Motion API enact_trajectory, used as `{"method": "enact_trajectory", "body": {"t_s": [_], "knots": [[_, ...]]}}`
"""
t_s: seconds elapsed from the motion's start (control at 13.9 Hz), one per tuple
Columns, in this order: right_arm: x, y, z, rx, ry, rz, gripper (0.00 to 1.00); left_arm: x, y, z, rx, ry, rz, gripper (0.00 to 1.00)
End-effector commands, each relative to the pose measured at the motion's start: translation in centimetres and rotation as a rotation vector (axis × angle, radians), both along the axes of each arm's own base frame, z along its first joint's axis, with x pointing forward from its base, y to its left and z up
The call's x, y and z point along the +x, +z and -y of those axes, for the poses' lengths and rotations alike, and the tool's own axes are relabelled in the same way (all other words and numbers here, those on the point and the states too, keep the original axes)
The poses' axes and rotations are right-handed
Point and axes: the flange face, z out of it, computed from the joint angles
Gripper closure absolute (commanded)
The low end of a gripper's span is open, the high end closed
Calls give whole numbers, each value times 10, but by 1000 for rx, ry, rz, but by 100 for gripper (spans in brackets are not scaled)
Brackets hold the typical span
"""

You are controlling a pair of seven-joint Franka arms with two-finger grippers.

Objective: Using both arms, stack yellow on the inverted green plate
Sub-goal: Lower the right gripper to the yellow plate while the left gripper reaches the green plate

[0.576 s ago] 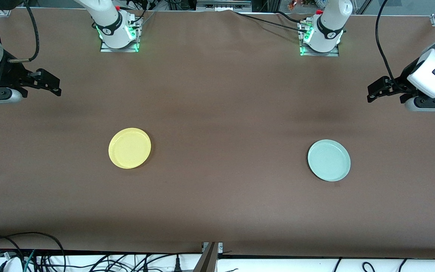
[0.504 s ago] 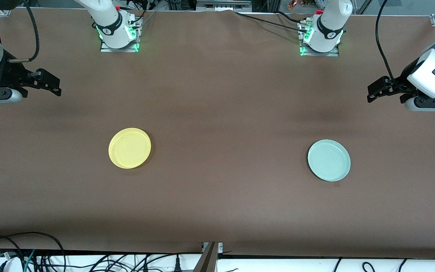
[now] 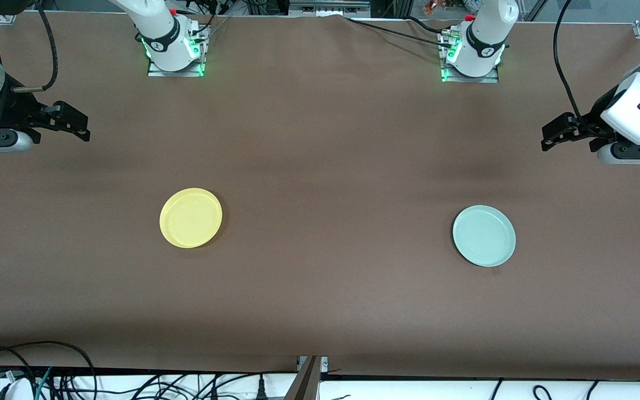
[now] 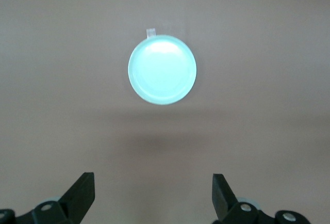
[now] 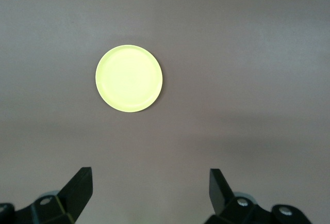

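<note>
The yellow plate lies rim up on the brown table, toward the right arm's end. It also shows in the right wrist view. The pale green plate lies rim up toward the left arm's end, and shows in the left wrist view. My right gripper hangs open and empty in the air at its end of the table, well away from the yellow plate; its jaws show wide apart. My left gripper hangs open and empty at its end of the table, away from the green plate.
The brown table cloth covers the whole surface. The two arm bases stand along the table edge farthest from the front camera. Cables lie along the nearest edge. A small pale tab sits by the green plate's rim.
The left arm's wrist has shifted very slightly. The plates and the right arm have not moved.
</note>
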Motion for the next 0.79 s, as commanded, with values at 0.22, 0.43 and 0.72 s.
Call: {"method": "enact_trajectory", "body": {"t_s": [0.22,0.43,0.72], "knots": [[10,-60,-11,-5,15,-65,0,30,-105,4,-16,-17,-249,0],[14,-130,-14,1,18,-5,0,74,-183,-5,-48,-127,-143,0],[31,-243,-21,-16,28,32,0,118,-291,-64,-81,-354,7,0]]}}
